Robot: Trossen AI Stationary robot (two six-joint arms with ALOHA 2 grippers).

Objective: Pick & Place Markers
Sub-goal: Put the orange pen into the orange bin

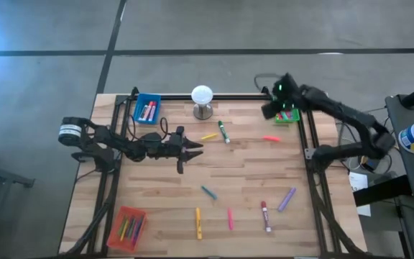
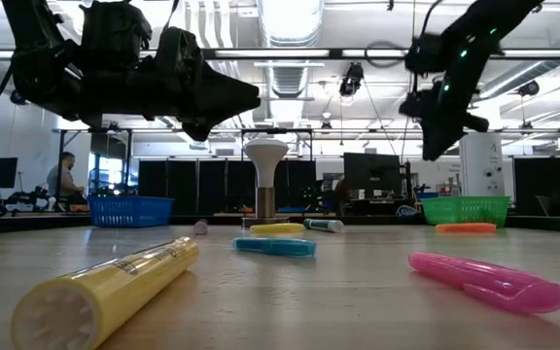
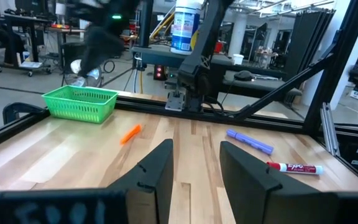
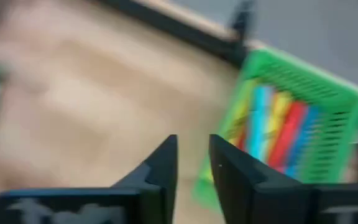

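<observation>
Several markers lie loose on the wooden table: a yellow one (image 1: 208,135), a green-and-white one (image 1: 224,132), an orange one (image 1: 271,138), a teal one (image 1: 208,192), a second yellow one (image 1: 198,223), a pink one (image 1: 230,218), a red-and-white one (image 1: 265,216) and a purple one (image 1: 287,199). My right gripper (image 4: 193,146) hangs tipped downward, above the table beside the green tray (image 4: 303,87), open by a narrow gap with nothing in it. My left gripper (image 3: 196,149) points level over the table's left middle (image 1: 195,147), open and empty.
The green tray (image 1: 287,115) at the far right holds several markers. A blue tray (image 1: 147,109) at the far left and a red tray (image 1: 128,226) at the near left hold others. A white ball on a metal stand (image 1: 202,101) stands at the far middle.
</observation>
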